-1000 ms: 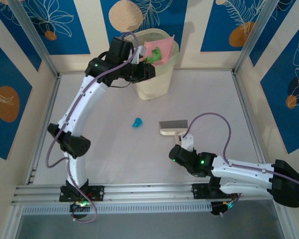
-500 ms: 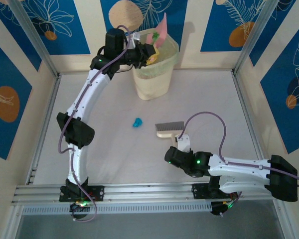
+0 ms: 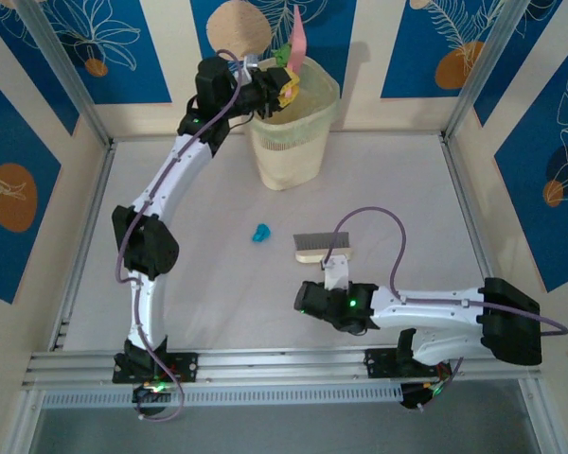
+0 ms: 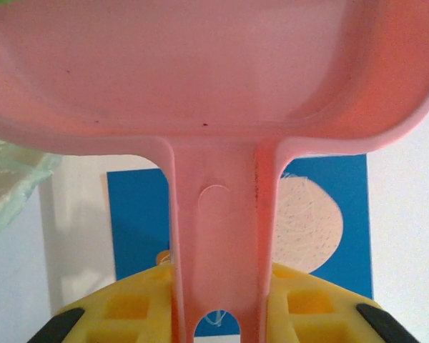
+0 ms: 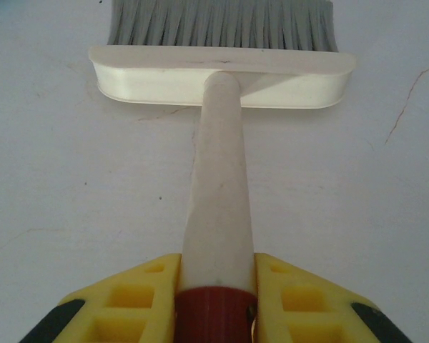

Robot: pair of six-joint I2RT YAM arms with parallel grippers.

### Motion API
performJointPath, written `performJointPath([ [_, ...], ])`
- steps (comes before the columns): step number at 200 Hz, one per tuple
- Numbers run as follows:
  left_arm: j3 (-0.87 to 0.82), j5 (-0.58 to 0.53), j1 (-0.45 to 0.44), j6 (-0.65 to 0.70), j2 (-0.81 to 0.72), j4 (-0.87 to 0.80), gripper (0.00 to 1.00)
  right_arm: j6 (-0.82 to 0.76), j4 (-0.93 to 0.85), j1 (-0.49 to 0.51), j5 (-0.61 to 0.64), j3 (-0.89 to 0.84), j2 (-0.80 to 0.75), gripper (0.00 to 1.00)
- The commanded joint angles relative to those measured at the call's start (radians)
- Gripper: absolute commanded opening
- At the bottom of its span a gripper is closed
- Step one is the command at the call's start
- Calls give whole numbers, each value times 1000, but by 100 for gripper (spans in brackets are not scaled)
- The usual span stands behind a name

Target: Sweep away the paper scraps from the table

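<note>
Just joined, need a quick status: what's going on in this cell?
The left gripper is shut on the handle of the pink dustpan, holding it tipped up on edge over the cream bin at the back of the table. The right gripper is shut on the brush, whose head rests on the table. One cyan paper scrap lies just left of the brush head, not yet swept.

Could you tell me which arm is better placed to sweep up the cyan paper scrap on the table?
Right. The right gripper is shut on the brush, whose head lies on the table beside the cyan scrap. The left gripper holds the pink dustpan upended over the bin, far from it.
</note>
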Motion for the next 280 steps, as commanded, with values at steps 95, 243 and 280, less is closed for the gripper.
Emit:
performJointPath([
  [95,-107,-114,1,-252,72,440,0,56,-85,11,20,51,43,0],
  [243,-277,-216,-39,-353,37,785,0,72,-108,9,24,101,113,0],
  [280,-267,-157,-52,-323,20,768,0,70,-107,8,24,97,111,0],
])
